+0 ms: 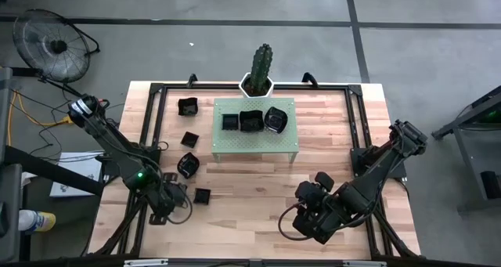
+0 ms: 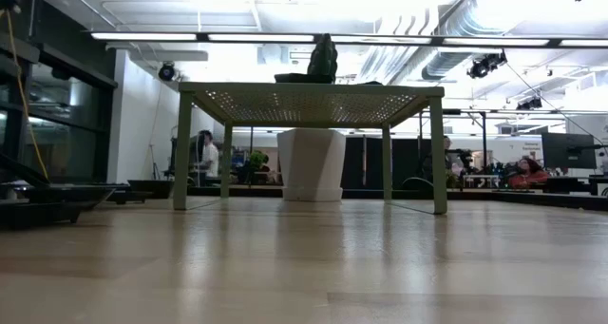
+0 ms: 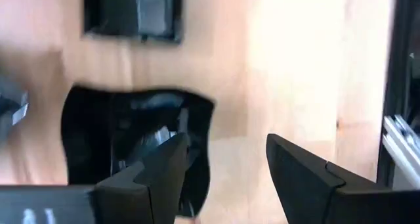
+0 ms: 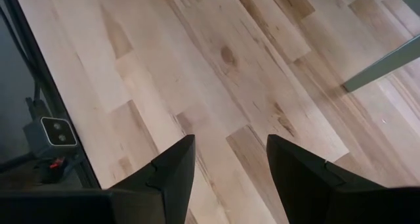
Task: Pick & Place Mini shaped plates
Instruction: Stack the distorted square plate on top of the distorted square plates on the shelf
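While right gripper (image 1: 307,212) idles spread above bare surface (image 1: 258,196), left gripper (image 3: 223,168) spread by wavy plate (image 3: 131,135).
Three plates (image 1: 250,120) on green stand (image 1: 255,143).

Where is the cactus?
In the high view the cactus stands in a white pot at the table's far edge, right behind the green stand that holds three black plates.
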Controlling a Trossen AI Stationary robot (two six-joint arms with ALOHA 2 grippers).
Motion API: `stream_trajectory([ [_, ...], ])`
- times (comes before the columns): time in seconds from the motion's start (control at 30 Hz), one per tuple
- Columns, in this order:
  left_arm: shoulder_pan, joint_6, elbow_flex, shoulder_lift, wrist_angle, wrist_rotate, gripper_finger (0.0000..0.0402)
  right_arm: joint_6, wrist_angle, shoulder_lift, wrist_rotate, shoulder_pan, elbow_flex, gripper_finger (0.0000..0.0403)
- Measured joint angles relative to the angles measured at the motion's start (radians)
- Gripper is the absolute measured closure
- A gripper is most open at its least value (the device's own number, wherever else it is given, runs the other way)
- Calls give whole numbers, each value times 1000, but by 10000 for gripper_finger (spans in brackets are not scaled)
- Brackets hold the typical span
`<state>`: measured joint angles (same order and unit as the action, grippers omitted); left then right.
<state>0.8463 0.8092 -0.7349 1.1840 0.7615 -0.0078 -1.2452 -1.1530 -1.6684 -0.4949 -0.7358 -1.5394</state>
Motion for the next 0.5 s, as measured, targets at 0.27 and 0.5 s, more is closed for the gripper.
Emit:
stream_trajectory([
  [0.27,8,-199,0,126,-20,114,195,-3,-2,0,-12,0,0,219],
  [0.5,6,-179,0,173,25,63,195,-11,1,0,-15,0,0,219],
])
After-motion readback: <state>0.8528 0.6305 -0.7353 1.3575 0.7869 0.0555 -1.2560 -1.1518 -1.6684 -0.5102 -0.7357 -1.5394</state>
